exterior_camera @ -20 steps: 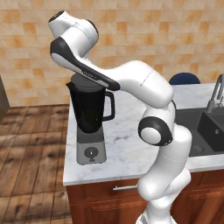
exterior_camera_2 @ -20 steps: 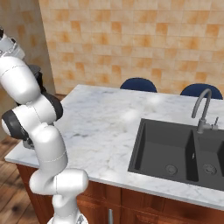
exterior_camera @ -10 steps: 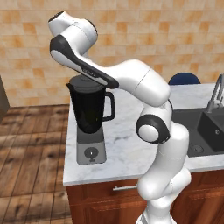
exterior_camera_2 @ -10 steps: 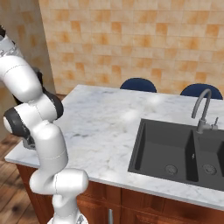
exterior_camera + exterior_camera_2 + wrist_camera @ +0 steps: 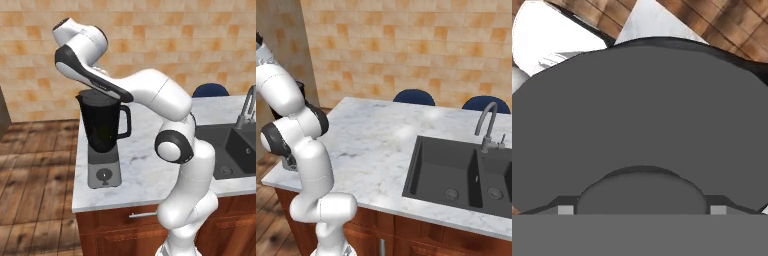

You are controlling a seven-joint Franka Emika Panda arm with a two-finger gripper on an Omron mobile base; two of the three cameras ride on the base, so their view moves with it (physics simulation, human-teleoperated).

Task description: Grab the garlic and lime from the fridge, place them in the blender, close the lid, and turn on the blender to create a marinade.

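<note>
In the hand view the lid [image 5: 637, 120], a flat dark grey disc with a raised centre circle at its near edge, lies very close under the camera. Two small light-grey corners at the lower edge are all that can be seen of the gripper [image 5: 641, 210], so whether it is released or clenched cannot be told. Past the lid's far rim, a wedge of white marble counter [image 5: 654, 22] and brown wooden floor [image 5: 732, 25] appear.

In the left base view the arm reaches up and over to the left, its forearm crossing just above the top of the blender [image 5: 103, 137]; the hand itself is hidden behind the arm there. The blender stands near the left edge of the marble island counter [image 5: 145, 160], a black see-through jar with its side handle to the right, on a square grey base with a round dial facing near. The jar's contents cannot be made out. A dark double sink [image 5: 456, 172] with a curved grey faucet [image 5: 487, 127] is set in the right part of the counter. Two blue chair backs [image 5: 414, 96] rise behind the far edge. An orange-tan tiled wall [image 5: 406, 45] is beyond.
</note>
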